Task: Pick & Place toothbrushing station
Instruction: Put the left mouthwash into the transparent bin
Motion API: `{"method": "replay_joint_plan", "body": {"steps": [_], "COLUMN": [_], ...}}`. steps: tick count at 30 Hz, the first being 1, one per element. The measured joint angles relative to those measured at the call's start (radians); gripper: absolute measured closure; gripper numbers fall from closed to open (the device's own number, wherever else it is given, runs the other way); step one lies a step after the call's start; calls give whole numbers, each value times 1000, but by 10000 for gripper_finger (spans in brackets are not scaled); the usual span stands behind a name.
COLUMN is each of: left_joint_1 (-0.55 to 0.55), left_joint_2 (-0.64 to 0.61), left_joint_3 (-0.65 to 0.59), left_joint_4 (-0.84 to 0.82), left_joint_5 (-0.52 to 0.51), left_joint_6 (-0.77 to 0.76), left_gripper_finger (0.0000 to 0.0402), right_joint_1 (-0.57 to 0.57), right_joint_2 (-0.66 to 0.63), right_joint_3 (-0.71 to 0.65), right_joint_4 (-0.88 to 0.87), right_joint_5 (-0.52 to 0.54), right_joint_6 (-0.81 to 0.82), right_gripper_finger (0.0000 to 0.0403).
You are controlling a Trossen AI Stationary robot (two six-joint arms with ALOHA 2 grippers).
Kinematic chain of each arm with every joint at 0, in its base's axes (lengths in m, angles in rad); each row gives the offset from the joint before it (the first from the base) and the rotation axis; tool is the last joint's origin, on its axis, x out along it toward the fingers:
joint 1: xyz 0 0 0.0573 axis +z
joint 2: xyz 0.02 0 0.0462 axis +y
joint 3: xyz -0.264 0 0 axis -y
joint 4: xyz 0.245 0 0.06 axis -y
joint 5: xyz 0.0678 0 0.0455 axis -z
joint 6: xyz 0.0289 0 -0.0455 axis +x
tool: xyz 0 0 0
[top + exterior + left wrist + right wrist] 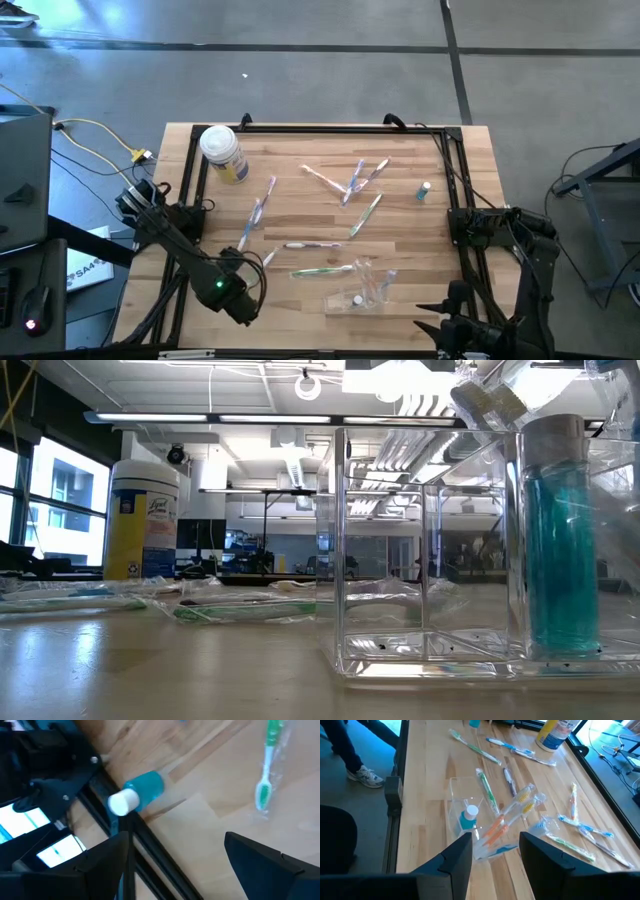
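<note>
The clear plastic holder (362, 288) stands near the table's front edge. A small teal bottle (468, 818) stands in it, and wrapped orange and yellow toothbrushes (512, 815) lean out of it. Several wrapped toothbrushes (345, 185) lie flat across the table's middle, a green one (322, 270) just left of the holder. My left gripper (177, 840) hangs open at the front left, pointing steeply down over bare wood beside a second teal bottle (136, 797), which stands upright. My right gripper (495, 840) is open at the front right, aimed at the holder and short of it.
A white-lidded jar with a yellow label (224, 152) stands at the far left. Another small teal bottle (425, 190) stands near the right rail. A black frame rail (150, 850) runs along the table's edges. A person's shoe (367, 776) shows beyond the table.
</note>
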Motion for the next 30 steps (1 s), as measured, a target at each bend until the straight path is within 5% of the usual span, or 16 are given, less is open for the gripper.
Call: {"method": "replay_joint_plan", "body": {"steps": [8,22,30], "left_joint_1": [0,-6,-7], "left_joint_2": [-48,-308,-378], "left_joint_3": [-19,-282,-412], "left_joint_4": [6,167,189], "left_joint_5": [-43,-79,-13], "left_joint_6": [22,-38,-61], "left_gripper_finger": [75,75,75], "right_joint_1": [0,1,0], "right_joint_2": [0,0,0], "right_joint_3": [0,0,0], "right_joint_4": [2,6,7], "right_joint_5": [0,-4,-1], "right_joint_6": [0,-1,-2], "right_gripper_finger": [245,245,245]}}
